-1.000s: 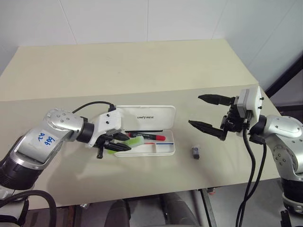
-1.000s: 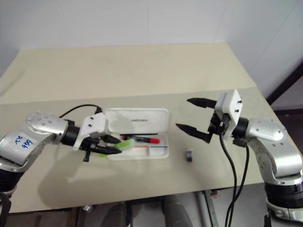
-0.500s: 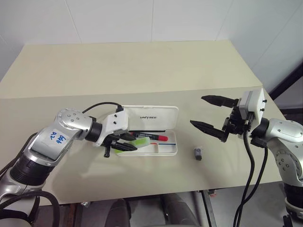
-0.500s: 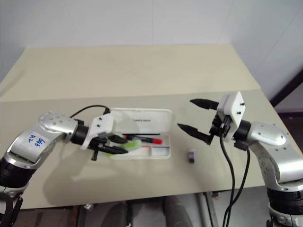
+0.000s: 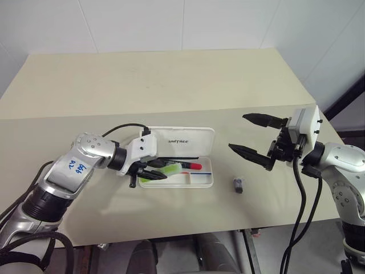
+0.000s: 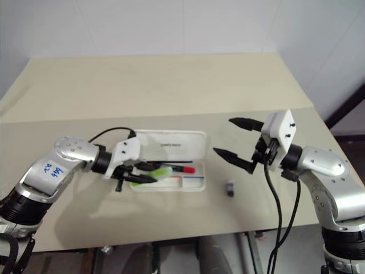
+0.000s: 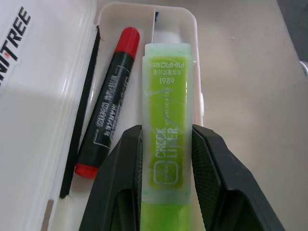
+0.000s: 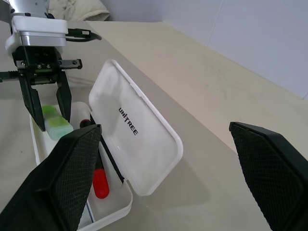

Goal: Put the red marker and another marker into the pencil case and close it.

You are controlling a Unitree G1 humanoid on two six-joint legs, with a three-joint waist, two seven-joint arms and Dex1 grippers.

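The white pencil case [image 5: 206,184] lies open on the table, its lid [image 5: 179,142] marked "UNITREE" folded back. The red marker [image 7: 111,106], dark barrel with red ends, lies inside the tray along the hinge side. My left gripper [image 5: 164,170] is shut on the light green highlighter [image 7: 168,139] and holds it over the tray beside the red marker. Whether the highlighter rests on the tray's bottom I cannot tell. My right gripper [image 5: 237,132] hangs wide open to the right of the case, holding nothing.
A small dark grey clip-like object [image 5: 238,185] lies on the table right of the case, below my right gripper. The beige table [image 5: 171,80] stretches far behind the case. A black cable runs from my left wrist.
My left gripper has carried the green highlighter a little further over the tray and lower. The right gripper has stayed where it was, open.
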